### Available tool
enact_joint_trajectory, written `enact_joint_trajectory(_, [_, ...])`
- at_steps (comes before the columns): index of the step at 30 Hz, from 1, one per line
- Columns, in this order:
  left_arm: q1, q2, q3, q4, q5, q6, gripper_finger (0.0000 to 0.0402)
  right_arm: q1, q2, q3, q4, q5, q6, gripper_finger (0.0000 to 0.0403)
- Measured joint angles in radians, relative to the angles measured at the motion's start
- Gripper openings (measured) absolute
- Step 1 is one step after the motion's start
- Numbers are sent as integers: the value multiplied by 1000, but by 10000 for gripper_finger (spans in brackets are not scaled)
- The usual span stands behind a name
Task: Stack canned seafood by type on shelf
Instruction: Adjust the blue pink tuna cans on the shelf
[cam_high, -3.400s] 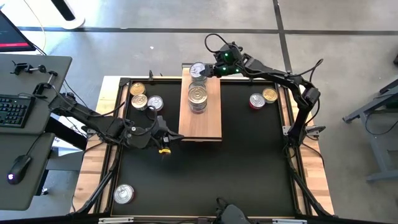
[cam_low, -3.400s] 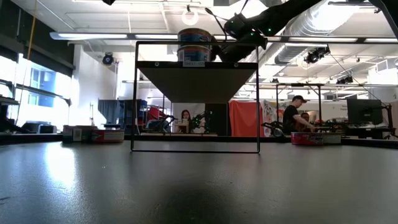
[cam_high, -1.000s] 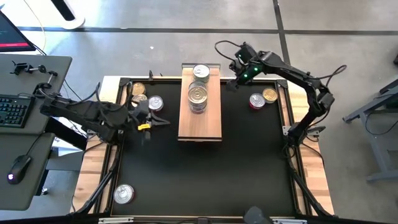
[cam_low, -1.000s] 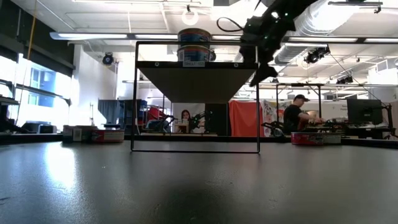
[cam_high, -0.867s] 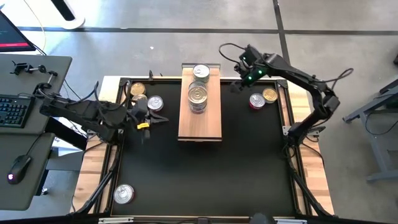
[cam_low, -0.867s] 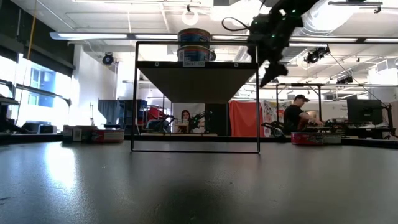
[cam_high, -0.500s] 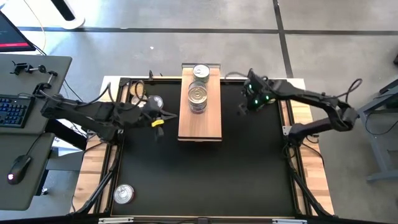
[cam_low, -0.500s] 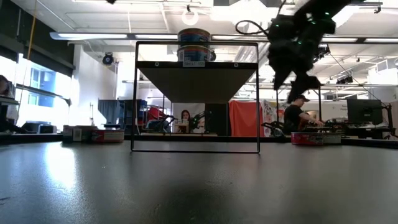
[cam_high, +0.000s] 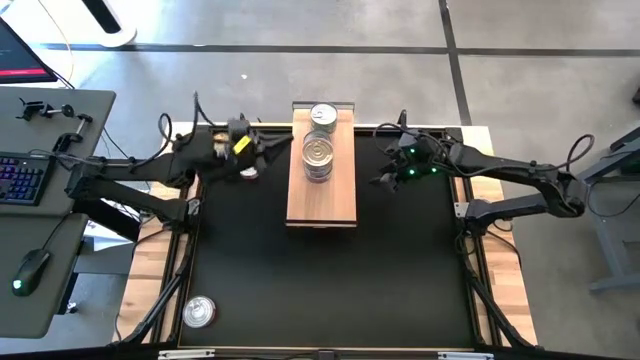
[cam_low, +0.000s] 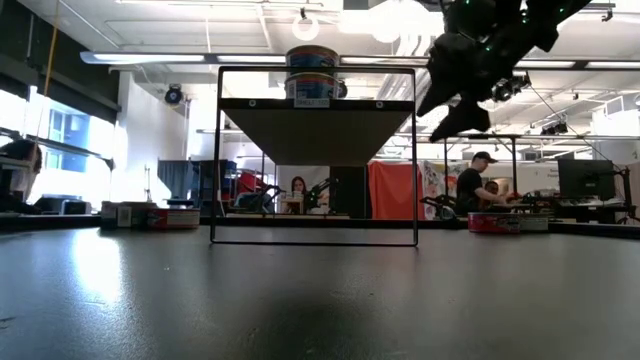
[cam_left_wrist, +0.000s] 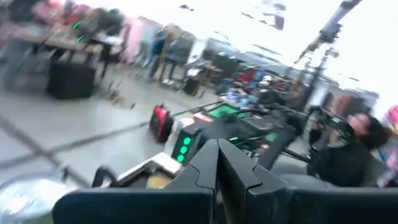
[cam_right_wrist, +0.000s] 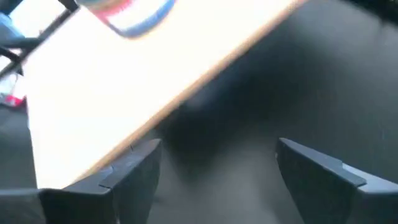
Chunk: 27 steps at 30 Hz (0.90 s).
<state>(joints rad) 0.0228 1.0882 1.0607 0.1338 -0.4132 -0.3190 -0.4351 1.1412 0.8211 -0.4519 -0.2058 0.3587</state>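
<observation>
Hovering right of the shelf (cam_high: 321, 190), right end effector (cam_high: 382, 180) is open and empty; left end effector (cam_high: 266, 150), fingers together, hangs left of the stacked cans (cam_high: 318, 152).

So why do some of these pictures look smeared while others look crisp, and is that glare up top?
Both wrist views are motion-blurred: in the left wrist view the room streaks behind the left gripper; in the right wrist view the shelf is washed out pale. The high view is sharp and evenly lit. In the low view, ceiling lights glare and the right gripper shows as a dark silhouette.
</observation>
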Motion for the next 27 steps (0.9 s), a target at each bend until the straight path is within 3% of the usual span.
enact_joint_trajectory(5, [76, 0, 0, -107, -2, -171, 0, 0, 27, 0, 93, 3, 18, 305])
enact_joint_trajectory(10, [135, -10, 0, -114, 36, -161, 0, 0, 51, 0, 127, 21, 39, 305])
enact_joint_trajectory(14, [194, -24, 0, -159, 134, -151, 0, -3, 59, 0, 119, 82, 99, 305])
enact_joint_trajectory(20, [321, -78, 60, -500, 236, -148, 0, -3, 58, -1, 119, 121, 129, 305])
enact_joint_trajectory(27, [481, -97, 86, -804, 203, -22, 0, -3, 58, -1, 152, 253, 296, 305])
